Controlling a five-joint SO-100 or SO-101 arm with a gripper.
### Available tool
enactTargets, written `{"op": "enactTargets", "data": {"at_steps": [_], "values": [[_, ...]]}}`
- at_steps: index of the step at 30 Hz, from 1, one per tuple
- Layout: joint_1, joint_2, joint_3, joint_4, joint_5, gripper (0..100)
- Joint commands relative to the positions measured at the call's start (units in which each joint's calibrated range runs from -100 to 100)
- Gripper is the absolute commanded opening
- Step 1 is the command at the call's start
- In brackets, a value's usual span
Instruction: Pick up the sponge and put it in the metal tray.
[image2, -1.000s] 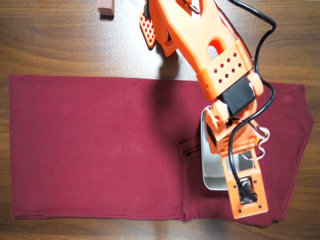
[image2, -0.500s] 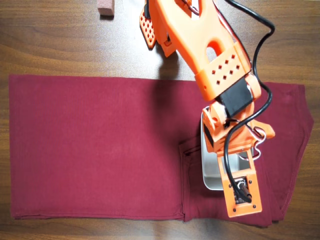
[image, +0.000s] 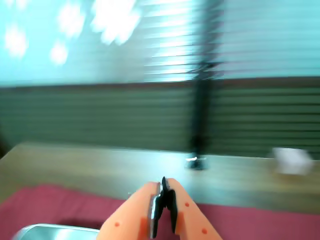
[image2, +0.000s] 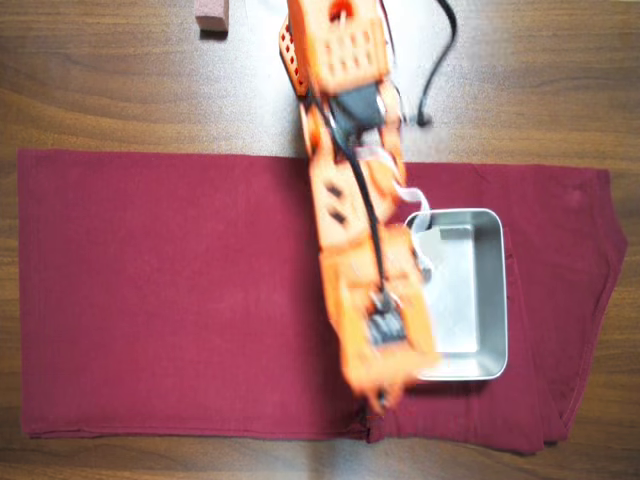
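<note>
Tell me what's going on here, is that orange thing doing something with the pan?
An orange robot arm stretches over a dark red cloth on a wooden table, blurred with motion. Its hand looks shut and empty in the wrist view. The metal tray sits on the cloth, partly hidden by the arm; a bit of the sponge shows in the part that is visible. A pinkish block lies at the table's top edge in the overhead view.

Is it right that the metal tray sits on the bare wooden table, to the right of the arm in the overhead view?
Not quite. In the overhead view the metal tray sits on the dark red cloth, not on bare wood. It is indeed to the right of the arm.
</note>
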Motion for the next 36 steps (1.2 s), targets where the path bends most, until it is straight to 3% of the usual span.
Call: {"op": "enactTargets", "data": {"at_steps": [1,8,15,27,32,36], "values": [[6.0,-18.6,13.5,1.0,-0.3,0],[12.5,-34.6,26.9,13.1,-0.1,0],[13.9,-39.7,31.5,26.7,-1.7,0],[15.8,-41.5,31.6,73.4,-0.1,0],[15.7,-41.5,31.6,83.1,0.7,0],[15.7,-41.5,31.6,83.3,-0.4,0]]}}
